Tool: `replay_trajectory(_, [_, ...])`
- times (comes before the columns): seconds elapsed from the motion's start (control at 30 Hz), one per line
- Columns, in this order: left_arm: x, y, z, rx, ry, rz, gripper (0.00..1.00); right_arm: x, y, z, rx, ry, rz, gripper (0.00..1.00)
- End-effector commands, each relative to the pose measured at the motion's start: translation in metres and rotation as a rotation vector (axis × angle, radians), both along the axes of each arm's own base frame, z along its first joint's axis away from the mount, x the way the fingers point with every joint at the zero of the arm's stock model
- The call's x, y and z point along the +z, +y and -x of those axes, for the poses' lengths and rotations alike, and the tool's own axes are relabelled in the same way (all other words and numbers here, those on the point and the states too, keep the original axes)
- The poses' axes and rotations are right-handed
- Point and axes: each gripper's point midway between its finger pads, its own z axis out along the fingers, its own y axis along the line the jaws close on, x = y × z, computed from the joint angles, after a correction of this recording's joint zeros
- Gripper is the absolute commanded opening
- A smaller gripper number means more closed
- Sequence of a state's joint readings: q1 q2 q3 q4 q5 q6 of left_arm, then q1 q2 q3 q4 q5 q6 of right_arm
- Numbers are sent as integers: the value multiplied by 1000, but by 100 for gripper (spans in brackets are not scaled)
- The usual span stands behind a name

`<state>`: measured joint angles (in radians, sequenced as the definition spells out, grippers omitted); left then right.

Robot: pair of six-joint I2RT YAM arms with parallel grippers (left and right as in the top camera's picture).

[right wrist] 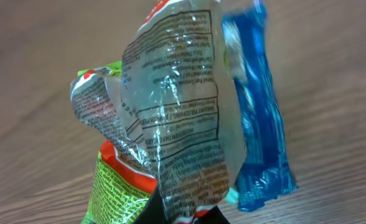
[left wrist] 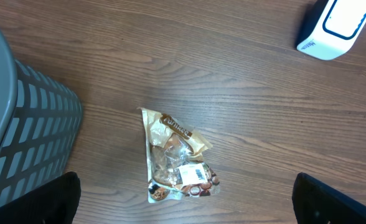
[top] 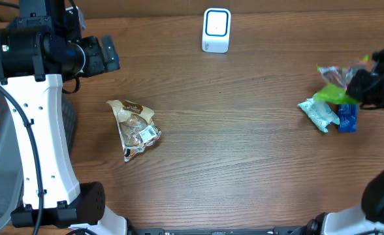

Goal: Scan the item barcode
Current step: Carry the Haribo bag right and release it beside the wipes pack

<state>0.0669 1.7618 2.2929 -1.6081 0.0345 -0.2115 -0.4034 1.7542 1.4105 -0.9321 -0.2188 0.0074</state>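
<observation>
At the right edge of the surface, the right end effector (top: 355, 83) was clamped on a green-and-clear packet (right wrist: 170, 124), held upright with its printed text facing the wrist camera. Blue packet (top: 347, 117) and teal packet (top: 319, 114) lay just beside it. Scanner (top: 216, 29) stood at the far edge, middle. Left end effector (top: 106, 55) had its fingers wide apart near the far left corner. Brown snack bag (left wrist: 173, 158) lay left of centre, grey basket (left wrist: 27, 124) beside the left edge.
</observation>
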Motion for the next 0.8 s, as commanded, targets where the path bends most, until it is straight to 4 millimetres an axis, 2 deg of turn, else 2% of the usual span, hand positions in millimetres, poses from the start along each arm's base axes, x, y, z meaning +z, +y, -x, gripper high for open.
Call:
replay_trajectory(0.0, [6, -3, 3, 6, -17, 16, 100, -27, -4, -1, -28, 56, -36, 4])
replay_trajectory(0.07, [6, -3, 3, 6, -17, 16, 100, -45, -3, 2, -28, 104, -56, 4])
replay_trajectory(0.17, [6, -3, 3, 6, -17, 16, 100, -52, -2, 4, -28, 124, -67, 9])
replay_trajectory(0.2, [6, -3, 3, 6, -17, 16, 100, -52, -2, 3, -28, 124, -67, 18])
replay_trajectory(0.23, [6, -3, 3, 6, -17, 16, 100, -51, -2, 4, -32, 126, -69, 62])
replay_trajectory(0.27, [6, -3, 3, 6, -18, 16, 100, -50, -1, 5, -36, 128, -72, 70])
replay_trajectory(0.4, [6, -3, 3, 6, -18, 16, 100, -41, 5, 5, -29, 133, -109, 83])
replay_trajectory(0.47, [6, -3, 3, 6, -17, 16, 100, -33, 7, 5, -25, 138, -123, 100])
replay_trajectory(0.53, [6, -3, 3, 6, -17, 16, 100, -21, 10, 4, -19, 141, -136, 100])
replay_trajectory(0.67, [6, -3, 3, 6, -17, 16, 100, 18, 24, -3, 16, 130, -153, 100])
replay_trajectory(0.77, [6, -3, 3, 6, -17, 16, 100, 46, 47, -8, 65, 102, -212, 100])
